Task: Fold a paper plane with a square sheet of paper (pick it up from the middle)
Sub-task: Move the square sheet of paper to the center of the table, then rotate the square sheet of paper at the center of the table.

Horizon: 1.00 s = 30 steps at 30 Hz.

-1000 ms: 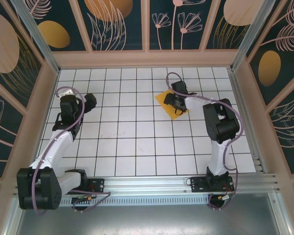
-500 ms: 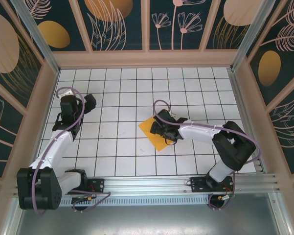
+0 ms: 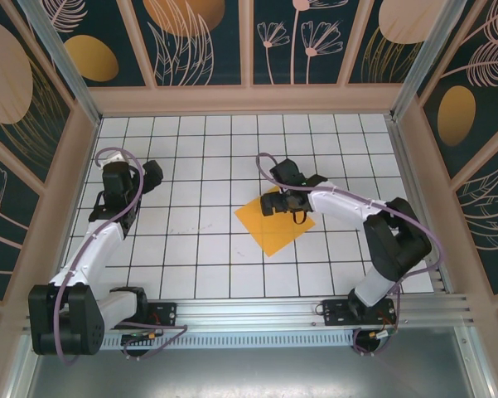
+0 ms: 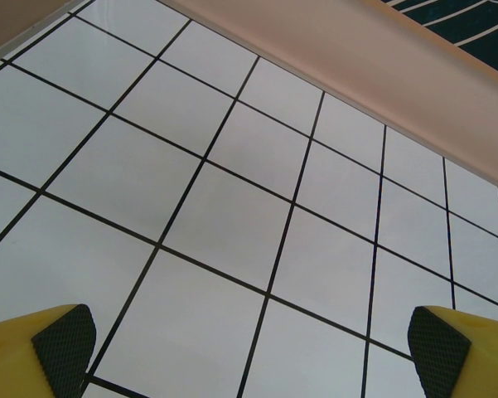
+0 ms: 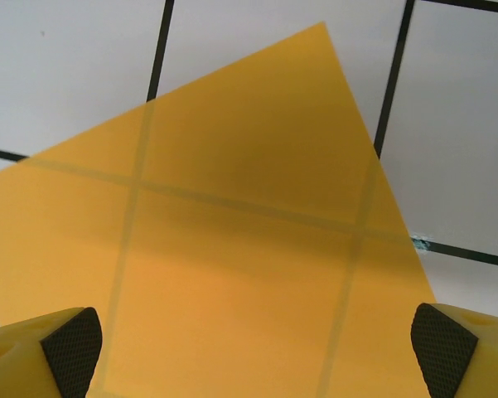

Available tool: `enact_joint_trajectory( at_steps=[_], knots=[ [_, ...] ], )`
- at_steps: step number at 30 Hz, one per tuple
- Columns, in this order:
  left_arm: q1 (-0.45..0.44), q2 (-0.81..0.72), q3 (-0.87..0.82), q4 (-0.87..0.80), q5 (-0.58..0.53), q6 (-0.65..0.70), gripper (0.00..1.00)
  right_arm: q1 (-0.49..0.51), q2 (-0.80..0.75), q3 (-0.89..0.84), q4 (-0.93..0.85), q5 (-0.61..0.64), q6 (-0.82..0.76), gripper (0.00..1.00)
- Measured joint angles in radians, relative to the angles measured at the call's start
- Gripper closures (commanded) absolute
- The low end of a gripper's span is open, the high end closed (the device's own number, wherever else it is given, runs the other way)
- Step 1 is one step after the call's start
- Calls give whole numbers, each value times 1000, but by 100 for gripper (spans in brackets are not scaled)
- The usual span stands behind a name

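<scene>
The square sheet of paper [image 3: 275, 230] lies flat on the white tiled table [image 3: 207, 249], a little right of the middle and turned so that its corners point near, far, left and right. It looks uncreased. The dark tile joints show through it in the right wrist view, so it is thin stuff and lying snug on the surface.

The right gripper [image 3: 282, 201] hangs over the far corner of the sheet with its jaws spread as wide as they go, and it has hold of nothing. Its black pads [image 5: 70, 342] sit at either side of the wrist picture, with bare orange paper between them. How high it is above the paper I cannot tell. The left gripper [image 3: 151, 174] is well apart, over bare tiles on the left of the table, and it too is wide open and empty.

To my eye the folding has not begun, but the right gripper has already slid the sheet over the table, and the job in hand is shifting it again. A flat, thin sheet gives the fingers no edge to bite. I would bring the right gripper back from that far corner towards the centre of the square and set both pads down on the paper. Then I would move slowly, so that the sheet slides along under them. A hurried or off-centre push would probably skid the sheet across the smooth tiles or put a stray crease in it.
</scene>
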Motion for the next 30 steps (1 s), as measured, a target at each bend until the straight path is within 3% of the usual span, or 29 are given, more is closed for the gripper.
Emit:
enact_joint_trajectory(
  at_steps=[5, 15, 22, 30],
  knots=[
    [0, 0, 0, 0, 0, 0, 1, 21, 46, 16, -3, -2, -78, 1],
    [0, 9, 0, -1, 0, 0, 1, 97, 185, 73, -2, 109, -106, 1],
    [0, 17, 0, -1, 0, 0, 2, 86, 267, 166, -5, 189, 28, 2],
    [0, 29, 0, -5, 1, 0, 1, 11, 278, 187, -17, 135, 181, 1]
  ],
)
